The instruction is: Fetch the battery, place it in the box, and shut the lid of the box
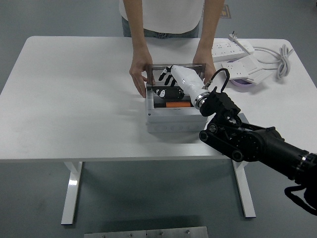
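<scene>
Single head cam: high, near side, looks fwd/down over table (74,94).

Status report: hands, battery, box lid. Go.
Right hand over grey box, fingers open. Black-and-orange battery lies inside. Lid upright, held by person's hands. Left hand unseen.
</scene>
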You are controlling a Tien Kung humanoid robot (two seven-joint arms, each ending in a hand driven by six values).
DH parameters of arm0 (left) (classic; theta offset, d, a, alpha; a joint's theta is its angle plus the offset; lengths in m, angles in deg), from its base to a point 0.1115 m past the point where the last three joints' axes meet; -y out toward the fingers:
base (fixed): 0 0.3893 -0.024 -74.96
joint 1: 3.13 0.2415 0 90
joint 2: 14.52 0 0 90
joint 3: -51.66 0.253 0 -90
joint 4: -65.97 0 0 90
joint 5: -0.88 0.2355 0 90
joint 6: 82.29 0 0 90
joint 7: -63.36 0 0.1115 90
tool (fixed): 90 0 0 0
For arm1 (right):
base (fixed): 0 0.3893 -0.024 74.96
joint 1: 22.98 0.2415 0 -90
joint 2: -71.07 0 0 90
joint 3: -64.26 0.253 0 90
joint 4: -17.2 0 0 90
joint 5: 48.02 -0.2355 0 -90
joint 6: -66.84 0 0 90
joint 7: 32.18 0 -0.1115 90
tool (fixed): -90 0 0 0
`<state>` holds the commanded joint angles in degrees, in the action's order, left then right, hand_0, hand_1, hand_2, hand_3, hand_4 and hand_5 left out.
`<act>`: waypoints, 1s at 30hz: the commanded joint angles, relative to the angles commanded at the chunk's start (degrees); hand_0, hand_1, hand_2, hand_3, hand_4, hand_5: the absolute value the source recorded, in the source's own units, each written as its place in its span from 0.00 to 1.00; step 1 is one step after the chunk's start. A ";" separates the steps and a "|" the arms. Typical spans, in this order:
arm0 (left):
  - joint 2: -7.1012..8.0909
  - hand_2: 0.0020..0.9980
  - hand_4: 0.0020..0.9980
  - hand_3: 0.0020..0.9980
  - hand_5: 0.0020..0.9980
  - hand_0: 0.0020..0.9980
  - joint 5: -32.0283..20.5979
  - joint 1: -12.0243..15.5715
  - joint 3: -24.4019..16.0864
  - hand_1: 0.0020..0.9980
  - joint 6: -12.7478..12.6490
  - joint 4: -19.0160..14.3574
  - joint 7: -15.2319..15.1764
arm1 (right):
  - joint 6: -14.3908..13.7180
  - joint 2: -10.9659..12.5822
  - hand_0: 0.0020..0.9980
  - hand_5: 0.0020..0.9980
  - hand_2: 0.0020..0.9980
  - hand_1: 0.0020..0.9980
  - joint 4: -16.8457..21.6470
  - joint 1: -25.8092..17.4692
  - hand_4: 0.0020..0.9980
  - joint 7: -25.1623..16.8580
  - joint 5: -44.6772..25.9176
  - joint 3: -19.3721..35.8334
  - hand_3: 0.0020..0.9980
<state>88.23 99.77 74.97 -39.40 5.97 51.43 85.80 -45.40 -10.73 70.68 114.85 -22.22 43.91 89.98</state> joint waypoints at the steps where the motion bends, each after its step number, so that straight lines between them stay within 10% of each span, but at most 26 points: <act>1: -0.02 0.60 0.57 0.58 0.00 0.58 -0.02 0.02 0.01 0.69 -0.01 0.00 0.00 | 0.06 0.07 0.21 0.29 0.34 0.27 0.30 -0.07 0.46 0.33 0.21 0.12 0.40; 5: -0.05 0.60 0.57 0.58 0.00 0.58 -0.12 0.11 0.05 0.69 -0.09 -0.02 0.02 | 0.61 0.49 0.21 0.29 0.34 0.27 1.77 -0.41 0.46 1.68 1.29 0.99 0.40; 6: -0.05 0.60 0.57 0.58 0.00 0.58 -0.14 0.13 0.05 0.69 -0.11 -0.03 0.03 | 0.91 0.65 0.12 0.22 0.25 0.22 2.29 -0.52 0.12 2.17 1.71 1.31 0.28; 19: -0.23 0.60 0.57 0.58 0.00 0.58 -0.14 0.18 -0.02 0.69 -0.15 -0.11 0.20 | 4.48 3.61 0.08 0.03 0.21 0.19 9.55 0.48 0.09 6.30 4.55 7.29 0.25; 30: -0.11 0.60 0.57 0.58 0.00 0.58 1.30 -0.39 -0.89 0.69 0.24 -0.18 0.31 | 2.21 3.41 0.09 0.04 0.22 0.20 4.56 5.83 0.12 3.36 3.19 8.84 0.25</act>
<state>88.12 101.06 74.58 -40.29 6.21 51.25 86.10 -43.20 -7.32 75.23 120.68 -18.87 47.10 98.82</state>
